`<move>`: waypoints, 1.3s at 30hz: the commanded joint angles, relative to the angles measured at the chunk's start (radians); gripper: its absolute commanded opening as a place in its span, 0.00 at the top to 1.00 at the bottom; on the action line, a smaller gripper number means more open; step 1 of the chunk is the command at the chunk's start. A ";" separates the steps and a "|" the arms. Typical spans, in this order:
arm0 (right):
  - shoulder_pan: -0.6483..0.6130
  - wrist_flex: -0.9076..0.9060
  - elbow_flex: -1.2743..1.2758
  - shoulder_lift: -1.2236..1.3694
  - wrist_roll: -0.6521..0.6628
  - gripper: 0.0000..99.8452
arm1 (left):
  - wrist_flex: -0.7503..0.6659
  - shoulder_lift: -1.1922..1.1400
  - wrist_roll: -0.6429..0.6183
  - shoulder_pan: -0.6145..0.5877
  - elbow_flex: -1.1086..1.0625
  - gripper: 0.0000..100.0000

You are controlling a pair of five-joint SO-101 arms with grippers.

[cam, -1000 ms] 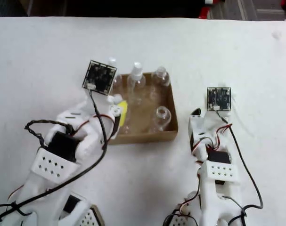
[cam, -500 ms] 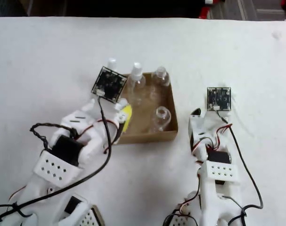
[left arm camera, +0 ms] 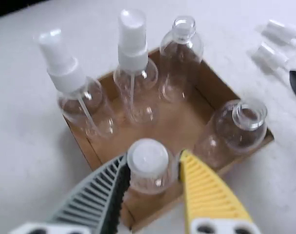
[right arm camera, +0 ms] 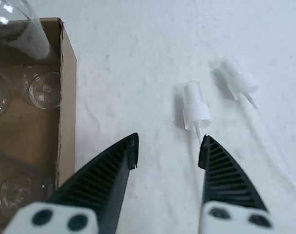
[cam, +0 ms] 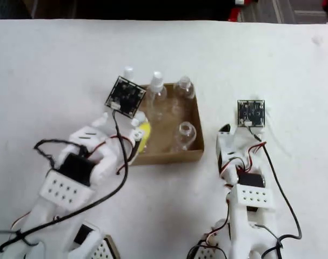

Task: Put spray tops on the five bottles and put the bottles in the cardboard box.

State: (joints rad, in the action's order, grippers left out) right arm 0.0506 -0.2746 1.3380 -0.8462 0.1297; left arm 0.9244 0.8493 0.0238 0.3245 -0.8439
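A shallow brown cardboard box lies just under and ahead of the left gripper. It holds five clear, round plastic bottles, all upright. The nearest bottle, white-topped, sits at the box's near wall, clamped between that gripper's fingers. Beyond it stand two spray-topped bottles, and two open-necked bottles stand farther over. Two loose white spray tops lie on their sides beside the box, just ahead of the right gripper, whose fingers are spread.
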 commanded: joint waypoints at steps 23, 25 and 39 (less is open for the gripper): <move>0.016 -0.001 -0.049 -0.008 0.002 0.81 | 0.152 0.094 -0.040 -0.180 0.207 0.77; 0.033 -0.015 -0.074 -0.004 -0.023 0.82 | 0.153 0.166 -0.078 -0.225 0.195 0.77; 0.139 -0.415 -0.407 0.002 -0.152 0.82 | -0.253 0.460 -0.221 -0.478 -0.236 0.79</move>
State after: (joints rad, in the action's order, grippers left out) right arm 0.1749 -0.6460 1.0296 -0.8447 -0.0130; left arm 0.7986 1.2835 -0.1496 -0.0775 -1.0127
